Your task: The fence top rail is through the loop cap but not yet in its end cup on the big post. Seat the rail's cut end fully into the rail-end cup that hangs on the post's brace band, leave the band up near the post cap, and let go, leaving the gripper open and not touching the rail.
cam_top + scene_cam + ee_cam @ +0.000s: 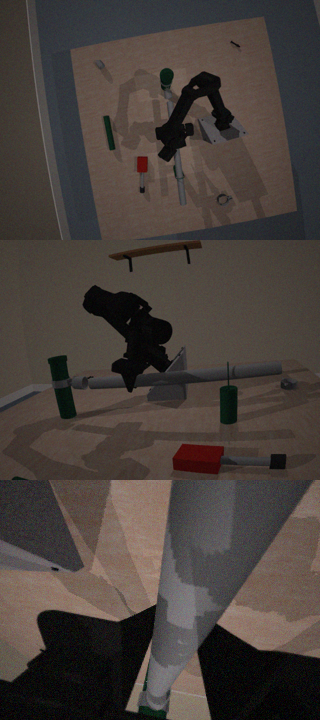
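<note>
The grey rail (178,165) (206,375) (200,555) passes through the thin loop above the short green post (228,405). My gripper (130,388) (176,612) is shut on the rail near its cup-side end and holds it nearly level, its far end slightly higher. The rail-end cup (168,94) (79,382) hangs on the brace band (60,383) of the big green post (166,74) (65,402), in the upper half below the cap. In the exterior view the rail's end is just short of the cup's mouth, at about its height, with a small gap between them.
A grey slanted bracket plate (214,129) (178,379) stands beside the arm's base. A red mallet (142,164) (197,458) and a green bar (109,133) lie left of the rail in the top view. A loose ring clamp (222,199) lies near the rail's far end.
</note>
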You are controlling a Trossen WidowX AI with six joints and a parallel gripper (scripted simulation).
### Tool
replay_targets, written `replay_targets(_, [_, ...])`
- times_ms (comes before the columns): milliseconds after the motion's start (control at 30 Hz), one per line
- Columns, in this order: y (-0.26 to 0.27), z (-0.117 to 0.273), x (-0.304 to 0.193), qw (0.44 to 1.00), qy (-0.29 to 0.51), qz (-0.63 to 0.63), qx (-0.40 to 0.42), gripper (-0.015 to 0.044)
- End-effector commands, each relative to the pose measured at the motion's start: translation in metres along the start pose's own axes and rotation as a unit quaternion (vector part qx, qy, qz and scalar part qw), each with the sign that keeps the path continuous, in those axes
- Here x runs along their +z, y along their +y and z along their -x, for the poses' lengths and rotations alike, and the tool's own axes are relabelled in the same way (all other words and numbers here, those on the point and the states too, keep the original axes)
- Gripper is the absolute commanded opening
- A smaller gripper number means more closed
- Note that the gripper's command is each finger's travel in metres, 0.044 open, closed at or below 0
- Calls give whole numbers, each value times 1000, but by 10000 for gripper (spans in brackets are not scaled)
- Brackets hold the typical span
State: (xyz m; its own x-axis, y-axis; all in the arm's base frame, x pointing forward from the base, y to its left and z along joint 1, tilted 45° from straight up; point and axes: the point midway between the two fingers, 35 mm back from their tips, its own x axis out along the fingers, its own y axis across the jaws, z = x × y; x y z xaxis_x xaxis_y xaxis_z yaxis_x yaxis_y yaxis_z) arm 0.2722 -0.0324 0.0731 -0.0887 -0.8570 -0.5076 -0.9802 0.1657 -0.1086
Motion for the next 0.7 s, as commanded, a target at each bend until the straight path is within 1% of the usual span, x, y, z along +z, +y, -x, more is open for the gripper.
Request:
replay_targets(0, [0, -1, 1, 1000, -1, 0, 0, 0])
replay_targets(667, [-3, 2, -4, 1000, -1, 0, 0, 0])
